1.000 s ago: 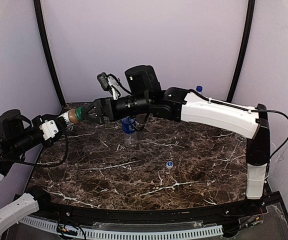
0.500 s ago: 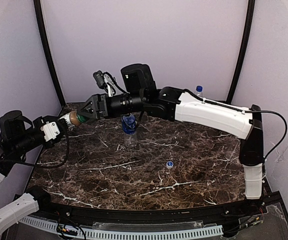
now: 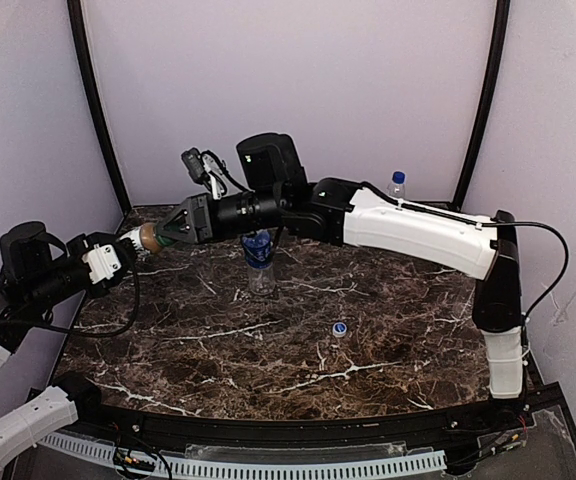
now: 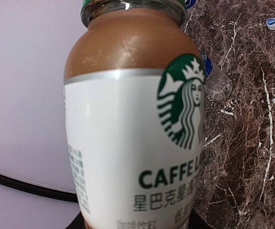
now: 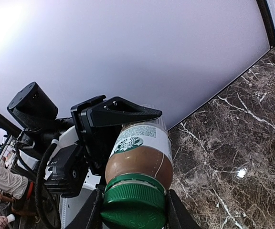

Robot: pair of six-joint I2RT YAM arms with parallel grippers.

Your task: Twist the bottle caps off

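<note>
The short brown bottle (image 3: 148,236) with its pale label (image 4: 128,143) is held off the table at the back left, lying sideways. My left gripper (image 3: 128,243) is shut around its body, one black finger (image 5: 118,112) lying along the label. The wide dark green cap (image 5: 135,205) sits on the bottle's neck. My right gripper (image 5: 133,212) is shut on this cap, one finger pressed against each side. A clear bottle with a blue label (image 3: 259,262) stands upright mid-table under the right arm. A small white cap with a blue top (image 3: 339,328) lies loose on the marble.
Another clear bottle with a blue cap (image 3: 397,185) stands at the back right behind the right arm. The marble table (image 3: 268,350) is bordered by purple walls and black corner poles. My right arm stretches across the back of the table.
My right gripper moved left onto the green cap and closed from wide open to gripping it. The left arm and the brown bottle stayed almost still.
</note>
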